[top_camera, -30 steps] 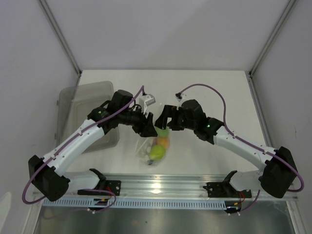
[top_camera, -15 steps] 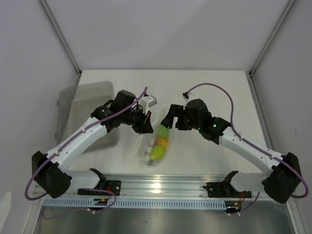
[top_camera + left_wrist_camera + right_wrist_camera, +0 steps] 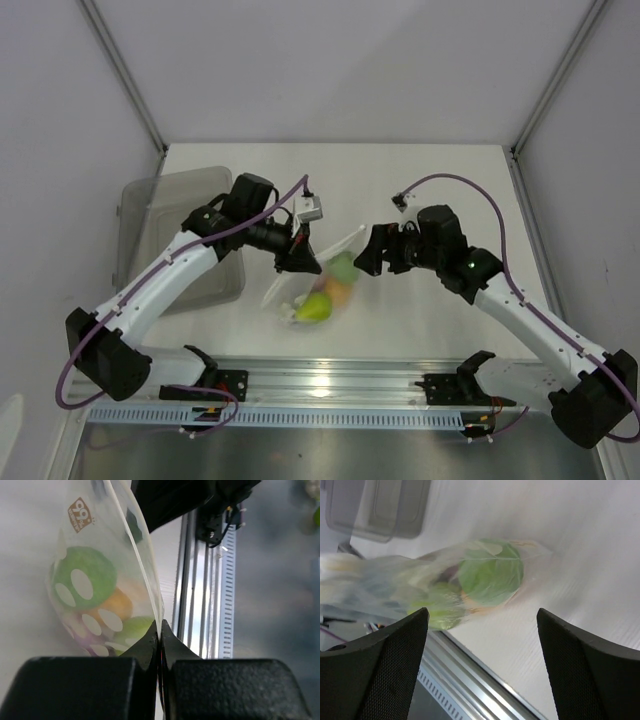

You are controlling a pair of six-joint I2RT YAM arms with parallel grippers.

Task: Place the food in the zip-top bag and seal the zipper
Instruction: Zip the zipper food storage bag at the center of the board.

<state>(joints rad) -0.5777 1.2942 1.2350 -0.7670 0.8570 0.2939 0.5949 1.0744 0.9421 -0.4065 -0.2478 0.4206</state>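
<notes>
Seems to be at the sealing step, with no toy piece outside. Holds the zip-top bag (image 3: 125, 540) by a thin edge of film with the left claw (image 3: 160, 642), pressed fully together on the plastic. Carries the bag tilted over the counter (image 3: 430, 190), one edge lifted and the filled end low. Shows inside, packed together, the round green fruit (image 3: 85, 577), the orange-yellow fruit (image 3: 119, 605), the yellow-green pear (image 3: 314, 309) and a purple trace, probably the eggplant (image 3: 75, 627). Has the right claw (image 3: 482, 615) spread wide and gripping nothing, just beside the bag on the right, facing the green fruit. Cannot tell the state of the zipper, pressed closed or not. Next, probably, calls for bringing the right claw onto the mouth edge, pinching there and sliding along the strip, with the film pulled tight by the left.
</notes>
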